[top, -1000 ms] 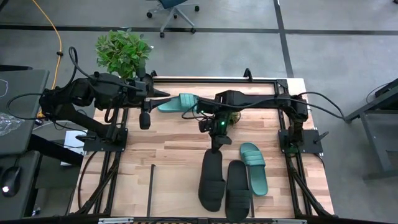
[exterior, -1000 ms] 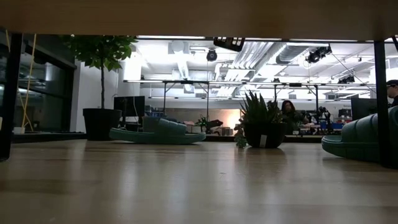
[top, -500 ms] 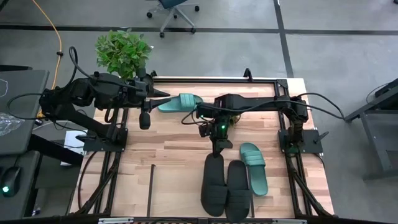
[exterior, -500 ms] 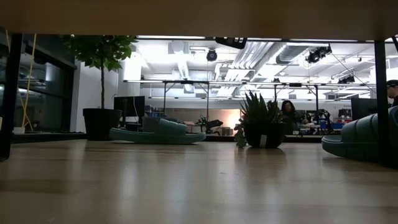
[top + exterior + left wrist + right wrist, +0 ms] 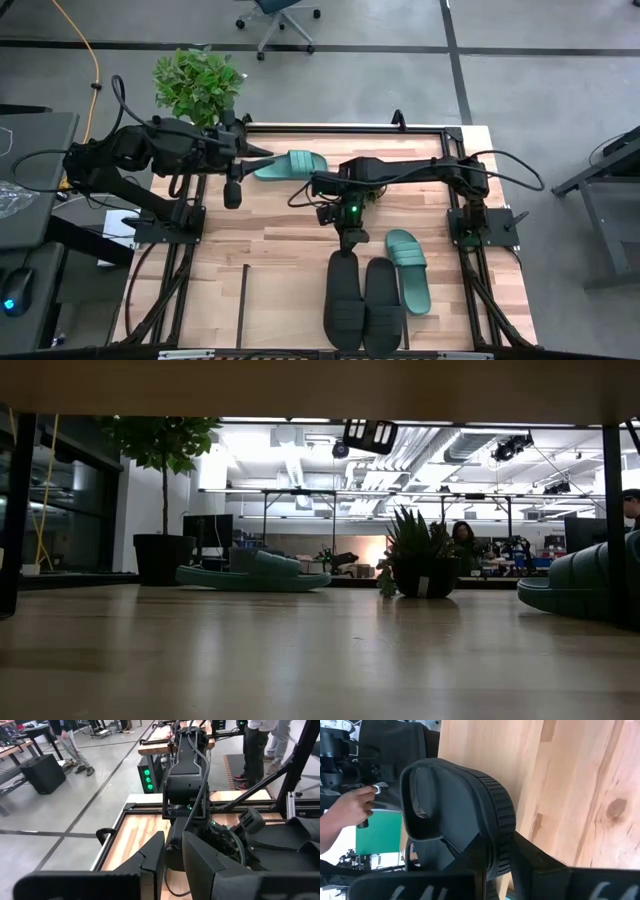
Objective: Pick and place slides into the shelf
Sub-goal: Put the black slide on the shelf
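Note:
My right gripper (image 5: 347, 245) reaches from the right to the table's middle, points toward the near edge and is shut on a black slide (image 5: 344, 298). A second black slide (image 5: 383, 303) lies flat beside it, then a teal slide (image 5: 409, 270). The other teal slide (image 5: 291, 163) lies on its sole at the far side, just in front of my left gripper (image 5: 265, 151), which hangs still with a narrow gap between its fingers (image 5: 150, 865). The shelf (image 5: 290, 310) is the light-wood bay at the near side, with a thin black rod (image 5: 245, 300) at its left. My right gripper pinches the black slide's far end (image 5: 495, 845) between its two fingers (image 5: 540, 865), coming from above and slanting toward the near edge, along the slide's length. The slide stretches away toward the near edge, strap (image 5: 470, 780) beyond the fingers. Whether its near end touches the wood I cannot tell.
A small potted plant (image 5: 415, 557) stands on the table near my right arm's wrist. A big leafy plant (image 5: 197, 82) stands beyond the far left corner. A person's hand (image 5: 347, 810) shows past the near edge, and people stand behind the table (image 5: 257, 745). Bare wood lies left of the slides.
My right gripper has moved a little toward the near edge and come lower. The black slide in it has swung from a slant to lie straight alongside the second black slide, its near end now closer to the near edge. The left arm has kept still.

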Tool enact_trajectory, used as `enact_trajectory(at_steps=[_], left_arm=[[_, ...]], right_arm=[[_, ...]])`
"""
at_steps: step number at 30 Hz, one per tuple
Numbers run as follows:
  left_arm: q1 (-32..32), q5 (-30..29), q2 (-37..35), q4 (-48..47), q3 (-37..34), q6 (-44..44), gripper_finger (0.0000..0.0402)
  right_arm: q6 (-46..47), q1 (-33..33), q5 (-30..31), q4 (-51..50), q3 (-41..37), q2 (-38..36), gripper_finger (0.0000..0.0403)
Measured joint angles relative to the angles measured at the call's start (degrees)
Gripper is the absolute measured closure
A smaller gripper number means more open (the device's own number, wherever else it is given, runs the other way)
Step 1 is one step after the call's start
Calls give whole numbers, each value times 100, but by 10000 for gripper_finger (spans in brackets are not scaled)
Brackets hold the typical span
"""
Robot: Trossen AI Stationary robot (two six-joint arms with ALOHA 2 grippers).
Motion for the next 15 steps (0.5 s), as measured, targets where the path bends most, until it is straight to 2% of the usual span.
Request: enact_trajectory(at_steps=[15], left_arm=[[0,-1,1,-43,0,-12,344]], right_arm=[[164,130,18,59,-4,127,370]])
